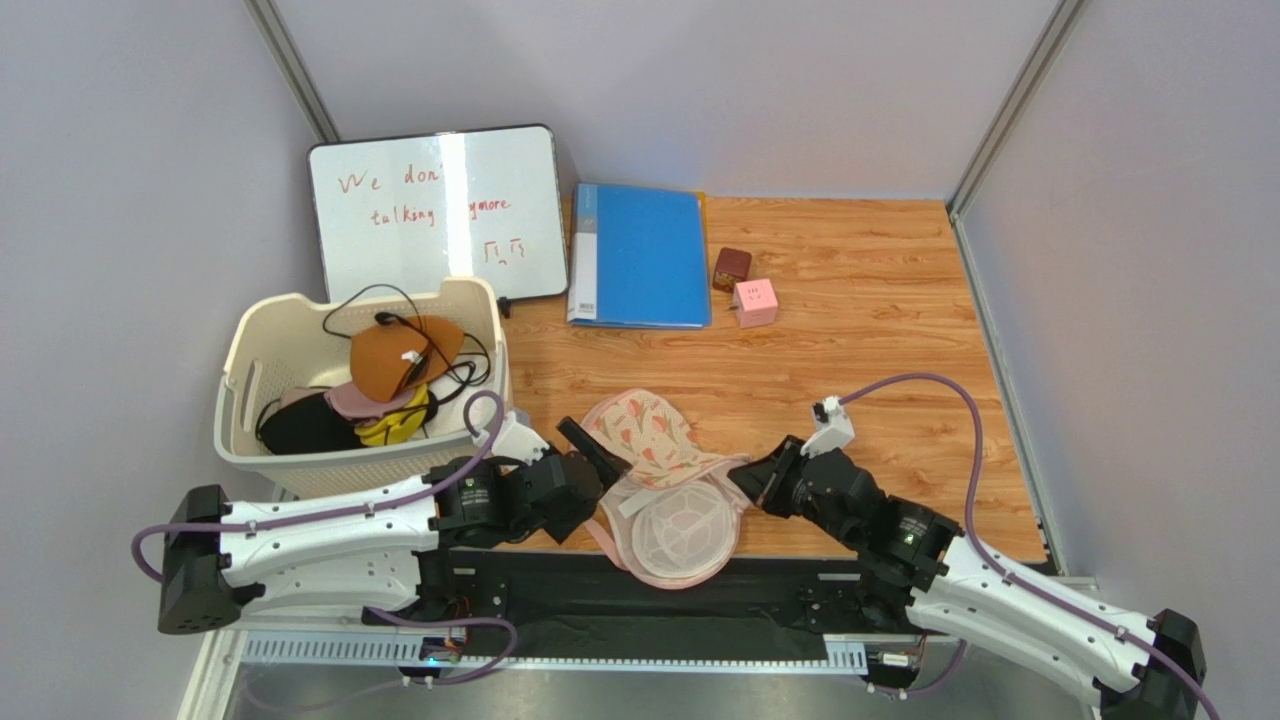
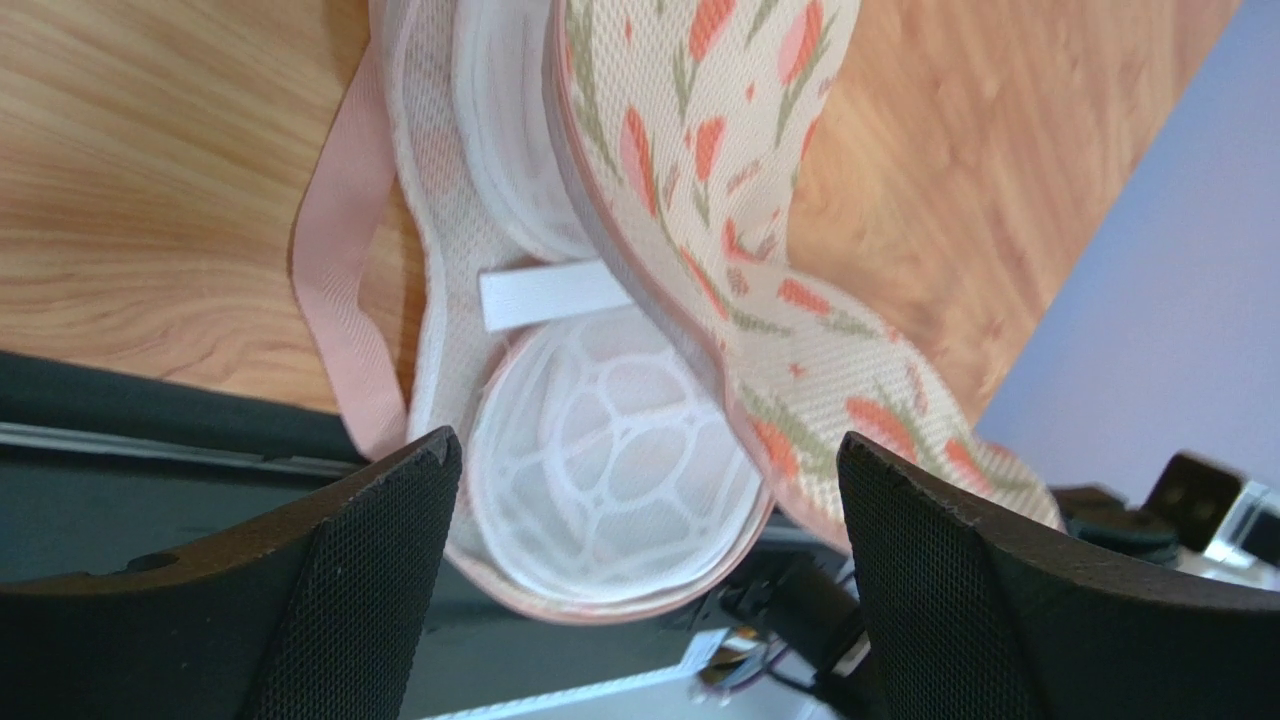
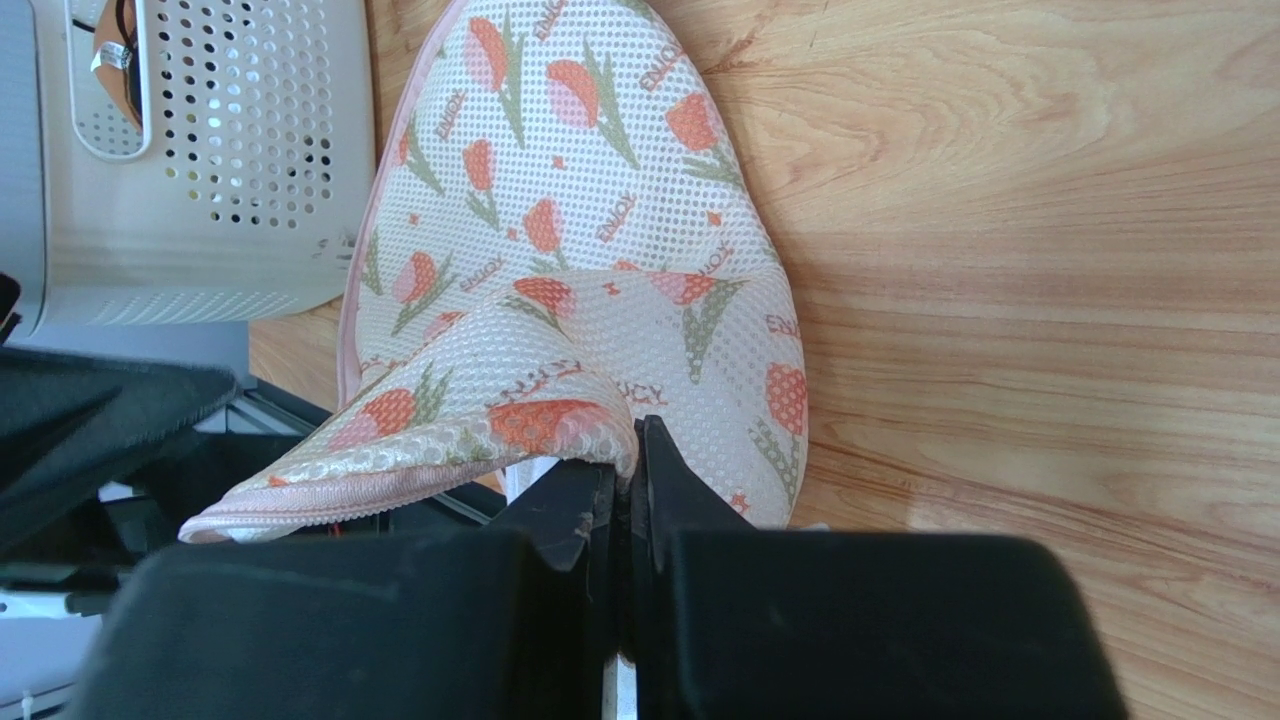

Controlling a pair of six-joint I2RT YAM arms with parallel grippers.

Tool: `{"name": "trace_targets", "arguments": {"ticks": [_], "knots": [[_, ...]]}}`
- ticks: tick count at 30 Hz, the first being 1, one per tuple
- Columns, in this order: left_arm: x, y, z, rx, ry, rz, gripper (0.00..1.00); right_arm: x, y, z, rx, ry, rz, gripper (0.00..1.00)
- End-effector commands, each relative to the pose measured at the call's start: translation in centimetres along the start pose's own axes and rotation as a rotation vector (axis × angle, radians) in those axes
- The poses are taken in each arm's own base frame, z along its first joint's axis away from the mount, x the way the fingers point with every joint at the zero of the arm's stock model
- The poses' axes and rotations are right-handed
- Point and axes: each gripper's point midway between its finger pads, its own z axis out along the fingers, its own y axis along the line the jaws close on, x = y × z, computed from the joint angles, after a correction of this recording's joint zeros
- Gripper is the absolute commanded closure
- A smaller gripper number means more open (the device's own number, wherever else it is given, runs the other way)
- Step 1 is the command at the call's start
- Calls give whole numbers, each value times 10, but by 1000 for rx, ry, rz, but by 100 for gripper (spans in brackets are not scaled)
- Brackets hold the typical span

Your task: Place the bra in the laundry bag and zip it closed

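Left gripper (image 2: 646, 510) was spread wide and empty at the 9 o'clock edge of the laundry bag (image 1: 661, 480). Right gripper (image 3: 631, 465) pinched the bag's flap, propping it open. The bra (image 1: 398, 357) lay in the basket (image 1: 248, 360) at 10 o'clock. Likely step: adjusting the bag. The next move called for the left arm to grasp the bag's left edge.

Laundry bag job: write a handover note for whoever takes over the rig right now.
Left gripper: open, empty, facing the bag from its left side.
Right gripper: shut on the edge of the bag's printed flap, holding it up.
Bag: at the near edge of the table, open, white mesh showing, nothing in it.
Bra: in the basket, on top.
Done: bag opened.
Left: fetch the bra, put it in the bag, zip it shut.
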Motion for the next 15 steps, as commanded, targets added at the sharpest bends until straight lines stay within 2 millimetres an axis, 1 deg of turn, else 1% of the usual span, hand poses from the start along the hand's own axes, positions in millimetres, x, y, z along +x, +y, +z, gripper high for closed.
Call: {"name": "trace_targets", "arguments": {"ticks": [1,3,4,5,6,7,8,9,10,12,13,14,15], "knots": [[-22,-31,12,76,-66,-264,0,-6,9,-3,-34,-17,-2,100],[-24,-38,18,78,-81,-250,1,-4,9,-4,-39,-8,-8,100],[-28,-37,23,63,-93,-256,3,-4,8,-4,-38,-7,-9,100],[-27,-38,29,57,-89,-261,7,-3,8,-4,-38,-3,-11,100],[-22,-36,35,48,-69,-259,10,-3,7,-5,-35,0,-15,100],[-22,-34,43,38,-66,-266,15,-3,8,-6,-42,-2,-13,100],[-19,-41,47,60,-48,-280,18,-3,8,-6,-44,-3,-12,100],[-15,-40,50,57,-29,-278,22,-3,7,-6,-43,-3,-13,100],[-15,-39,55,52,-33,-269,37,-3,8,-7,-50,-3,-11,100],[-20,-44,55,63,-56,-227,63,-2,6,-8,-49,-1,-15,100],[-24,-49,53,78,-67,-196,83,-1,6,-8,-51,1,-28,100],[-28,-52,50,88,-88,-135,93,0,3,-8,-42,6,-37,100],[-40,-71,39,122,-138,-95,100,1,1,-8,-35,12,-44,95]]}}
